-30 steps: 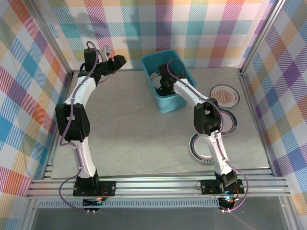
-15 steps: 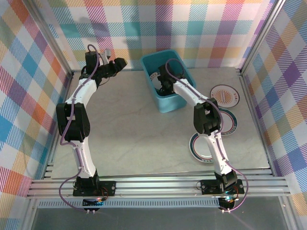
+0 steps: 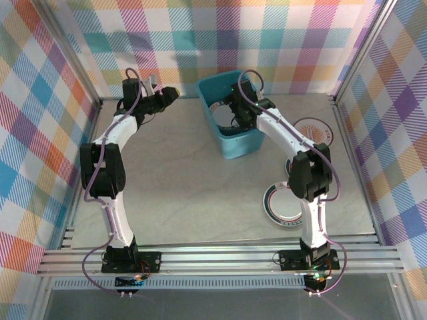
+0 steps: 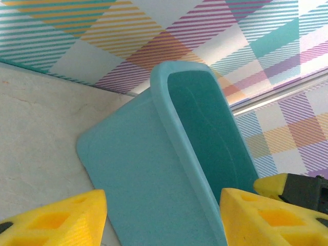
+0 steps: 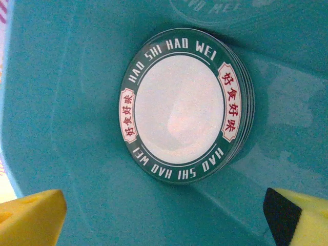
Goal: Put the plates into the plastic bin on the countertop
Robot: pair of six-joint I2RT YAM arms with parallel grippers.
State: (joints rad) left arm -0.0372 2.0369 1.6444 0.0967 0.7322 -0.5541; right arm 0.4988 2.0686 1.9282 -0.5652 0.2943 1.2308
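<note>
plates point(image 5: 184, 105) stacked in the teal plastic bin point(image 5: 61, 102) under the right pincer point(image 5: 164, 220), wide open and empty, left pincer point(image 4: 161, 220) half open on nothing beside the bin wall; release judged done, next needing a lift clear toward the teal-rimmed plate point(image 3: 279, 203) on the desk point(image 3: 187, 173).

Overhead and close wrists, common bin point(image 3: 239, 143)

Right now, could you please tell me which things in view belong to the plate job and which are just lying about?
Job: plastic bin, green-rimmed plates in it, orange-centred plate, teal-rimmed plate, countertop.
Just there: plaid walls, aluminium rails.
</note>
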